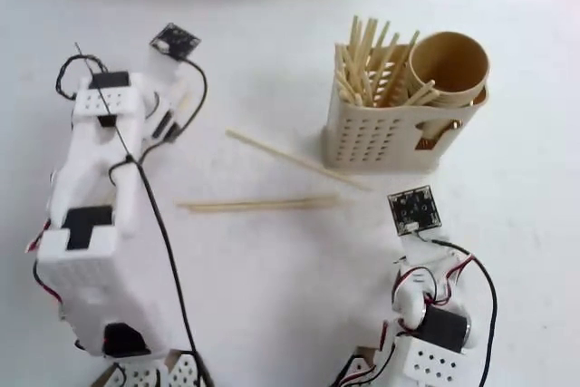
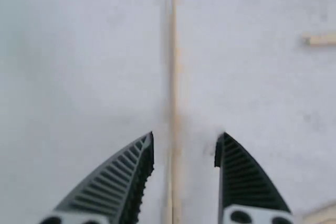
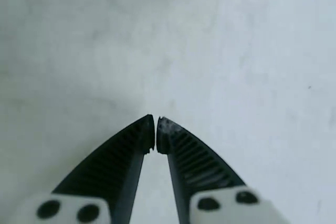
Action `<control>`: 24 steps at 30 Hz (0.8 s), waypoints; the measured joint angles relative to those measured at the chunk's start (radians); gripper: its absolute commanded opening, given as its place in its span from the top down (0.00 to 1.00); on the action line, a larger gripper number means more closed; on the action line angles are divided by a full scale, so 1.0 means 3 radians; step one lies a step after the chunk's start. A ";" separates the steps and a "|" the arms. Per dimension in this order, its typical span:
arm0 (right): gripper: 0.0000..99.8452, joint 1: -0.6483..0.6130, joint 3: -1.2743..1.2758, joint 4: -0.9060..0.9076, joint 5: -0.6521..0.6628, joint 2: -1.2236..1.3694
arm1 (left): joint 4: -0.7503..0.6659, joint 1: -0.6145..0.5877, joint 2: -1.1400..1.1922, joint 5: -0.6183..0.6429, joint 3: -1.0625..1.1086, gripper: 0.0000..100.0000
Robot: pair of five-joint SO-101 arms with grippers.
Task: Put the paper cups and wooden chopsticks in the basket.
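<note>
Basket (image 1: 381, 138), toward the surface's far edge: holds paper cups (image 1: 449, 65), apparently nested, and bundled wooden chopsticks (image 1: 367, 70).
Outstanding: loose chopsticks (image 1: 263, 204) mid-surface, at least three.
Left gripper (image 2: 187, 136): fingers open, straddling two chopsticks (image 2: 172, 77).
Right gripper (image 3: 156, 129): fingers closed, empty.

The left arm (image 1: 95, 197) is lying stretched along the left side, running from the near edge toward the far one. Its wrist is tipping down so that the left gripper (image 2: 184, 140) is pointing at the table. Its fingers (image 2: 126, 182) are standing apart with a clear gap between them. The right arm (image 1: 433, 333) is sitting folded up at the near right, hunched low. The right gripper (image 3: 156, 129) is aiming downward too, its jaws pressing together tip to tip.
</note>
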 measured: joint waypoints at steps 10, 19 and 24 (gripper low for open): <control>0.97 -0.0015 0.0000 0.0000 0.0000 0.0000 | 0.0563 -0.0061 0.0818 -0.0082 -0.0767 0.91; 0.97 -0.0097 0.0000 0.0000 0.0000 0.0000 | 0.1008 -0.0077 0.0951 -0.0041 -0.1130 0.98; 0.97 -0.0097 0.0020 0.0000 0.0000 0.0000 | 0.1447 -0.0061 0.0915 0.0005 -0.1626 0.98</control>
